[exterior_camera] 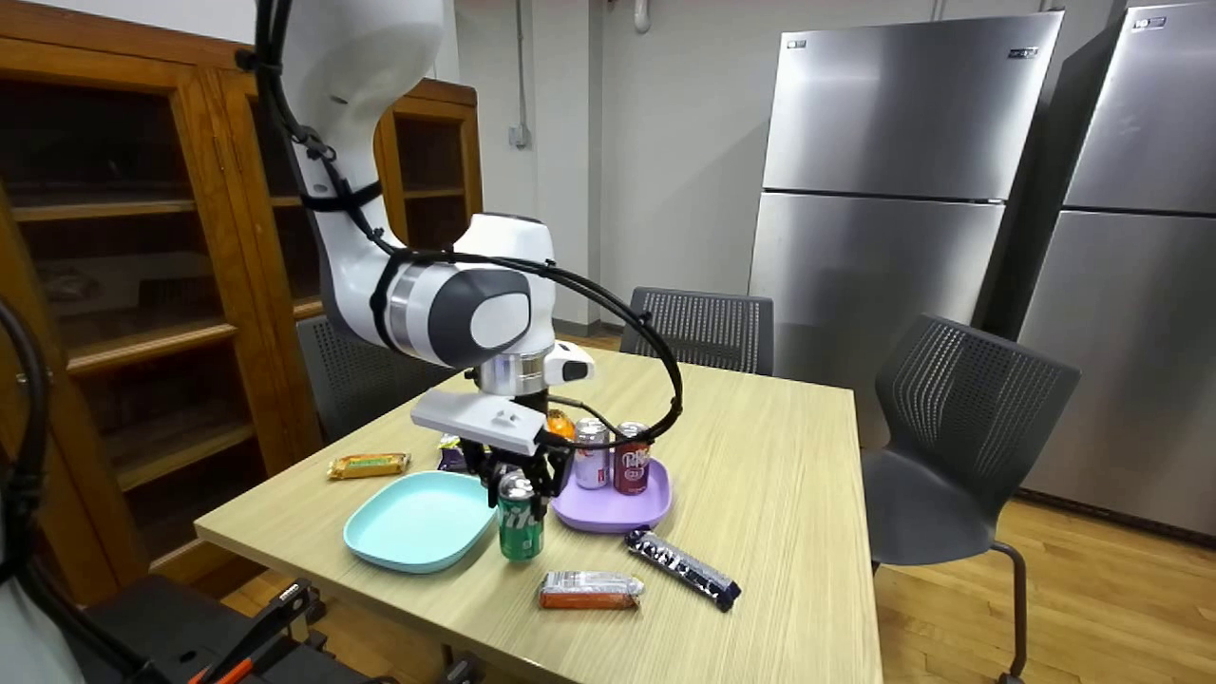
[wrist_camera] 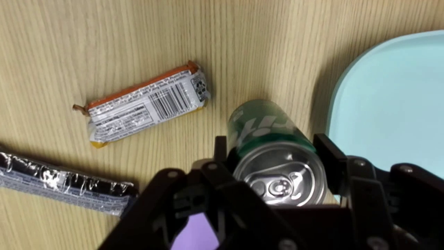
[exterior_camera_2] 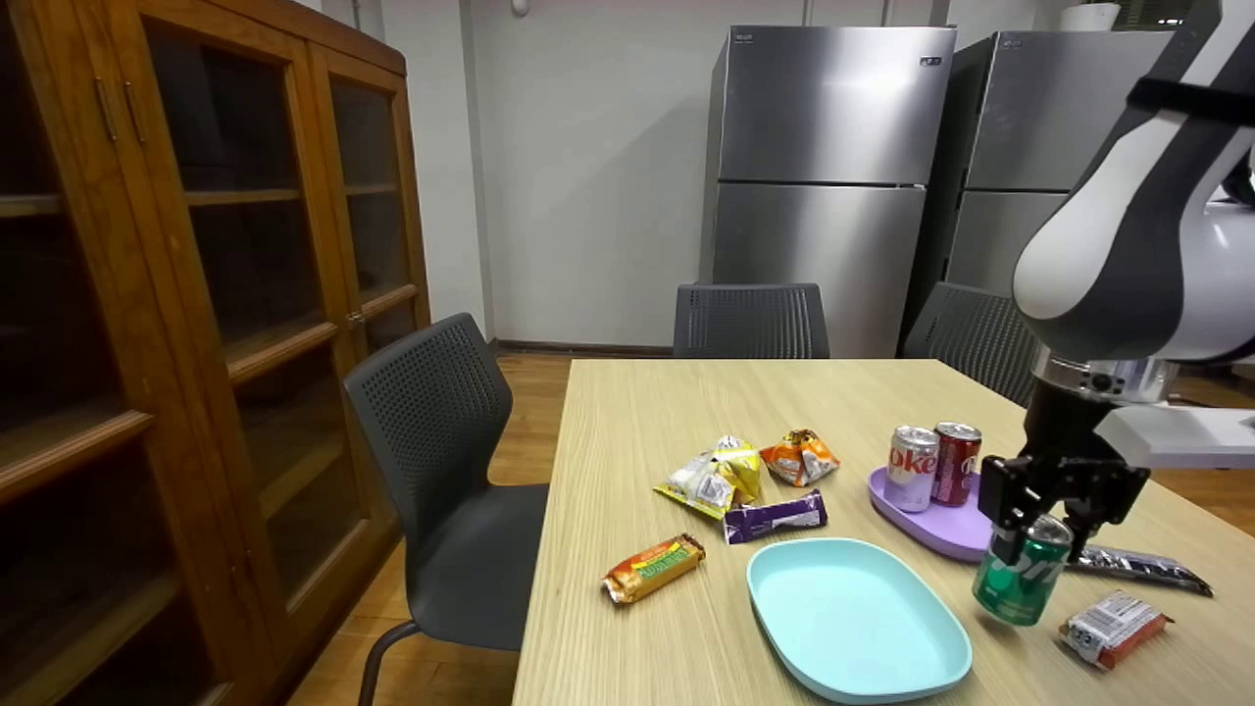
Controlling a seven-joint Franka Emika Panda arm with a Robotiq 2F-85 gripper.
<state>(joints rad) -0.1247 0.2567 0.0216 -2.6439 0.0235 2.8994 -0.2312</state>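
My gripper [wrist_camera: 272, 147] has its fingers on both sides of a green soda can [wrist_camera: 260, 125], near the silver top, and appears shut on it. The can also shows in both exterior views [exterior_camera: 521, 534] [exterior_camera_2: 1017, 588], with the gripper [exterior_camera: 518, 494] [exterior_camera_2: 1039, 534] above it. In an exterior view the can leans a little; I cannot tell whether its base touches the table. A light blue plate [exterior_camera: 418, 524] [exterior_camera_2: 858, 618] lies close on one side of the can. A purple plate [exterior_camera: 613, 518] [exterior_camera_2: 941, 529] with two soda cans on it is close on another side.
A silver and orange snack bar [wrist_camera: 145, 104] and a dark wrapped bar [exterior_camera: 682, 568] lie near the can. A yellow bar [exterior_camera_2: 654, 569], a purple bar [exterior_camera_2: 775, 517] and snack bags [exterior_camera_2: 721, 476] [exterior_camera_2: 800, 458] lie farther away. Chairs [exterior_camera_2: 441, 490] stand around the table.
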